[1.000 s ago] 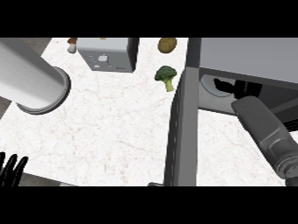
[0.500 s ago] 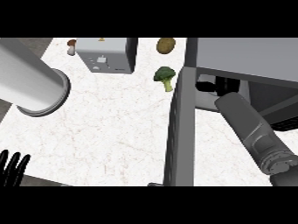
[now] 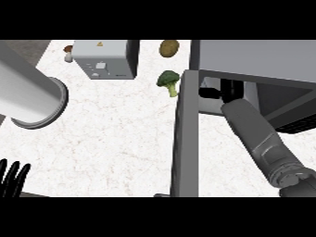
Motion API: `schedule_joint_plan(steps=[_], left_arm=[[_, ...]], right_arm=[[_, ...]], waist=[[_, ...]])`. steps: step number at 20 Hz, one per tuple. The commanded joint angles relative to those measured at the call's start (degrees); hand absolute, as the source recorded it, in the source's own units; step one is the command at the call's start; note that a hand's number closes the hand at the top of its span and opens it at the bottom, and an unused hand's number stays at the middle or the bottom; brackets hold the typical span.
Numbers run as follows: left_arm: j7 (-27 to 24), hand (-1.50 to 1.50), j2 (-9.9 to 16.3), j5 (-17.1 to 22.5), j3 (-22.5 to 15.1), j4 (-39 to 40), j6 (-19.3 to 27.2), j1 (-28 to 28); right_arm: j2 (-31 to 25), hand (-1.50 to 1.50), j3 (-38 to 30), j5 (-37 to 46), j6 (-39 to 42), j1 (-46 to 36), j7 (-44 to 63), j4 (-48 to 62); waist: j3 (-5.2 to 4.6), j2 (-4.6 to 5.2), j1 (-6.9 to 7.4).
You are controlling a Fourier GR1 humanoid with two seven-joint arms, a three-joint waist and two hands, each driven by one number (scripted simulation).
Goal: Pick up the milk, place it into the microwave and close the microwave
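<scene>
Down at the lower-left corner the left hand (image 3: 4, 179) just rests with its fingers straight up, same spot as before. The right hand (image 3: 223, 91) is inside the microwave, further left toward the open microwave door (image 3: 186, 139) than half a second ago; can't tell if it's open or closed, and the milk isn't visible. Further back, the broccoli (image 3: 167, 81), potato (image 3: 168, 47), toaster (image 3: 105, 59) and mushroom (image 3: 68, 52) haven't moved.
</scene>
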Motion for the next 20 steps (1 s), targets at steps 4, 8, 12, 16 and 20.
schedule_joint_plan(steps=[4,8,12,16,20], left_arm=[[-0.46,-1.50,-0.08,-0.34,0.07,0.06,-0.65,1.56],[-1.16,-1.50,0.41,0.38,1.09,-2.17,-1.54,3.90],[-0.72,-1.50,0.34,1.19,1.51,-1.40,-1.52,3.35],[2.20,-1.50,-0.64,1.69,0.49,-5.56,-0.24,5.50],[0.65,-1.50,-1.20,0.17,0.70,-5.10,-1.45,7.83]], right_arm=[[2.59,-1.50,-6.36,-6.55,10.60,4.70,-8.05,-4.45],[3.17,-1.50,-8.51,-8.70,16.12,7.63,-11.54,-4.13],[1.84,-1.50,-10.26,-10.26,21.40,9.68,-15.26,-4.00],[3.26,-1.50,-10.74,-10.55,23.92,13.86,-20.72,-3.74],[3.78,-1.50,-11.86,-11.49,25.84,16.59,-25.01,-5.12]], waist=[[0.02,-1.38,-2.40],[-0.04,-1.77,-2.54],[-0.14,-2.09,-3.73],[-0.15,-2.53,-4.61],[-0.23,-3.03,-5.54]])
